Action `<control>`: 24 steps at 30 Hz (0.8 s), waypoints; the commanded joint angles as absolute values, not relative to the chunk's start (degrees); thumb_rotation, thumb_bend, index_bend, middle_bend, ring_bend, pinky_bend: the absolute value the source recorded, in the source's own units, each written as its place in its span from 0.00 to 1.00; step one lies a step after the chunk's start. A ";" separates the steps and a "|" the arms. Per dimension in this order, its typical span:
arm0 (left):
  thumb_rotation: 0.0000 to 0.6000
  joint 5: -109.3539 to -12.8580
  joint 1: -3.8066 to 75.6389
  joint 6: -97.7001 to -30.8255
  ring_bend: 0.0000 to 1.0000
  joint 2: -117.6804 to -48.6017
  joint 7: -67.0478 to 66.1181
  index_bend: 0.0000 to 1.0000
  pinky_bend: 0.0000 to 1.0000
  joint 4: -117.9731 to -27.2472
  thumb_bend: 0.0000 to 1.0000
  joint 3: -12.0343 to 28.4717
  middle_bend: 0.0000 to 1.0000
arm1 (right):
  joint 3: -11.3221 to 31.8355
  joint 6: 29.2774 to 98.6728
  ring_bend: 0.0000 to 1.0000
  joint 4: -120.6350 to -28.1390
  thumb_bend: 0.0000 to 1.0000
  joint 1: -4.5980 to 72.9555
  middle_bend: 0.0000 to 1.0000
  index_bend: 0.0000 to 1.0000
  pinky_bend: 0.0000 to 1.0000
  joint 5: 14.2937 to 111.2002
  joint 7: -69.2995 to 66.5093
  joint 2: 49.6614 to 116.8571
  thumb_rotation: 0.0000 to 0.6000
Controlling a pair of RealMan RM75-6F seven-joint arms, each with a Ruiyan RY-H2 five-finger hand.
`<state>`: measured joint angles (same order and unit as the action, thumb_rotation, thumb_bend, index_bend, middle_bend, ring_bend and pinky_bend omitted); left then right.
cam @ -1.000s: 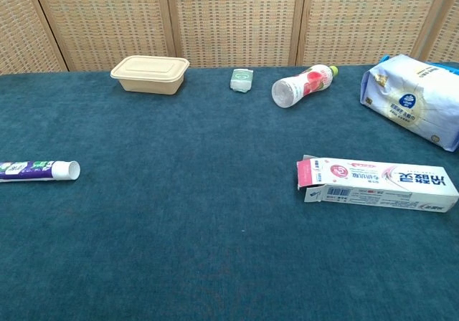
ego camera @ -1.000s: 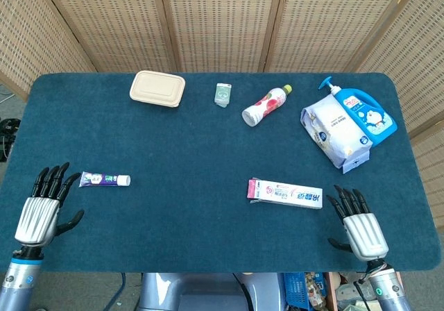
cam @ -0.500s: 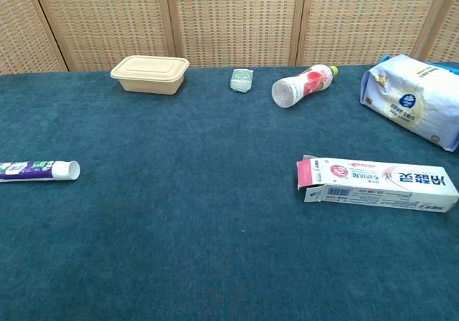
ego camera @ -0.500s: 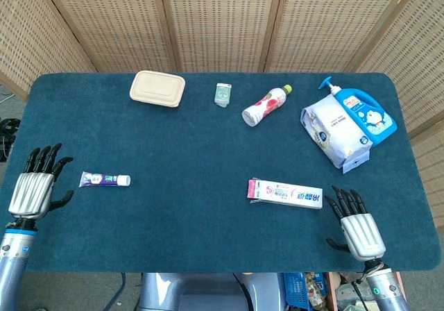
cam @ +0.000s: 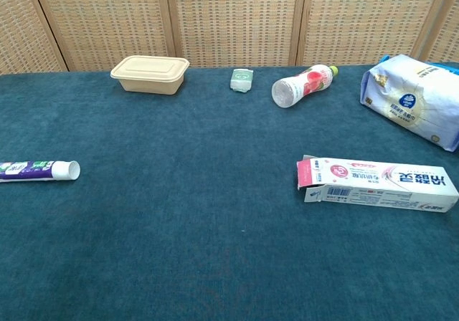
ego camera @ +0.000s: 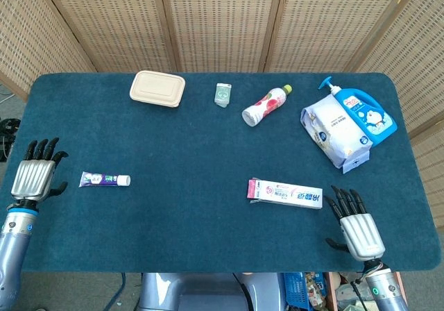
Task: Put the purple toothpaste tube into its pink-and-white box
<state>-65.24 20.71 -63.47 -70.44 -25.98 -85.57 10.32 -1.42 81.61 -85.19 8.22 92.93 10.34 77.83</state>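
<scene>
Left of the pink-and-white box (ego camera: 285,193), well apart: purple toothpaste tube (ego camera: 104,180), long axis crosswise, cap toward box. Left hand (ego camera: 36,178) nearer, just beside tube's tail, fingers spread, empty. Right hand (ego camera: 356,224) empty, beside box.

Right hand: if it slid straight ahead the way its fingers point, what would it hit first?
Probably the right end of the pink-and-white box. The right hand lies just behind that end, fingers angled slightly left and up-table. It is a near miss: a slightly straighter line would reach the white refill pouch.
</scene>
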 commanded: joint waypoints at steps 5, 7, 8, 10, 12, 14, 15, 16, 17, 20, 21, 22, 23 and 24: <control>1.00 -61.37 23.00 -60.92 0.00 -74.04 -29.72 0.26 0.00 -80.23 0.14 9.20 0.06 | -1.29 81.93 0.00 -84.64 0.03 8.25 0.00 0.14 0.00 93.21 9.80 78.17 1.00; 1.00 -60.98 23.34 -60.69 0.00 -74.83 -29.71 0.26 0.00 -79.17 0.14 9.08 0.06 | -1.28 82.15 0.00 -84.41 0.03 8.25 0.00 0.14 0.00 93.42 9.58 78.32 1.00; 1.00 -60.83 23.50 -60.57 0.00 -75.12 -29.74 0.26 0.00 -78.75 0.14 9.00 0.06 | -1.29 82.26 0.00 -84.32 0.03 8.24 0.00 0.14 0.00 93.54 9.48 78.38 1.00; 1.00 -60.36 23.94 -60.11 0.00 -75.86 -30.15 0.27 0.00 -77.72 0.14 8.70 0.06 | -1.31 82.41 0.00 -84.20 0.03 8.23 0.00 0.14 0.00 93.71 9.21 78.44 1.00; 1.00 -59.72 24.46 -59.64 0.00 -76.82 -30.94 0.28 0.00 -76.46 0.14 8.45 0.06 | -1.32 82.43 0.00 -84.09 0.03 8.21 0.00 0.14 0.00 93.70 9.12 78.47 1.00; 1.00 -59.13 24.85 -59.27 0.00 -77.81 -31.41 0.30 0.00 -75.26 0.15 8.28 0.07 | -1.28 82.40 0.00 -83.99 0.03 8.19 0.00 0.14 0.00 93.59 9.11 78.49 1.00; 1.00 -58.89 25.06 -59.07 0.00 -78.36 -31.45 0.31 0.00 -74.67 0.15 8.25 0.07 | -1.26 82.36 0.00 -83.95 0.03 8.20 0.00 0.14 0.00 93.54 9.07 78.50 1.00; 1.00 -58.56 25.29 -58.80 0.00 -79.03 -31.49 0.32 0.00 -73.92 0.15 8.19 0.07 | -1.24 82.33 0.00 -83.91 0.03 8.21 0.00 0.14 0.00 93.50 9.01 78.52 1.00; 1.00 -58.32 25.54 -58.50 0.00 -79.70 -31.47 0.33 0.00 -73.12 0.15 8.12 0.07 | -1.23 82.28 0.00 -83.87 0.03 8.21 0.00 0.14 0.00 93.45 9.00 78.52 1.00; 1.00 -57.84 26.18 -57.68 0.00 -81.10 -31.56 0.34 0.00 -71.50 0.15 7.95 0.07 | -1.21 82.20 0.00 -83.80 0.03 8.25 0.00 0.14 0.00 93.43 8.97 78.56 1.00; 1.00 -57.67 26.42 -57.50 0.00 -81.50 -31.74 0.34 0.00 -71.08 0.15 7.89 0.07 | -1.21 82.20 0.00 -83.79 0.03 8.25 0.00 0.14 0.00 93.41 8.98 78.57 1.00; 1.00 -57.61 26.61 -57.45 0.00 -81.79 -31.95 0.34 0.00 -70.83 0.15 7.83 0.07 | -1.19 82.21 0.00 -83.76 0.03 8.24 0.00 0.14 0.00 93.39 8.98 78.59 1.00; 1.00 -57.56 26.85 -57.47 0.00 -82.19 -32.26 0.34 0.00 -70.50 0.15 7.77 0.07 | -1.15 82.20 0.00 -83.73 0.03 8.26 0.00 0.14 0.00 93.36 8.94 78.61 1.00; 1.00 -57.49 26.99 -57.48 0.00 -82.44 -32.43 0.34 0.00 -70.32 0.15 7.74 0.07 | -1.14 82.19 0.00 -83.73 0.03 8.27 0.00 0.14 0.00 93.35 8.92 78.61 1.00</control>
<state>-57.62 26.79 -57.54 -82.20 -32.23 -70.51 7.82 -1.14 82.18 -83.73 8.28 93.35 8.91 78.61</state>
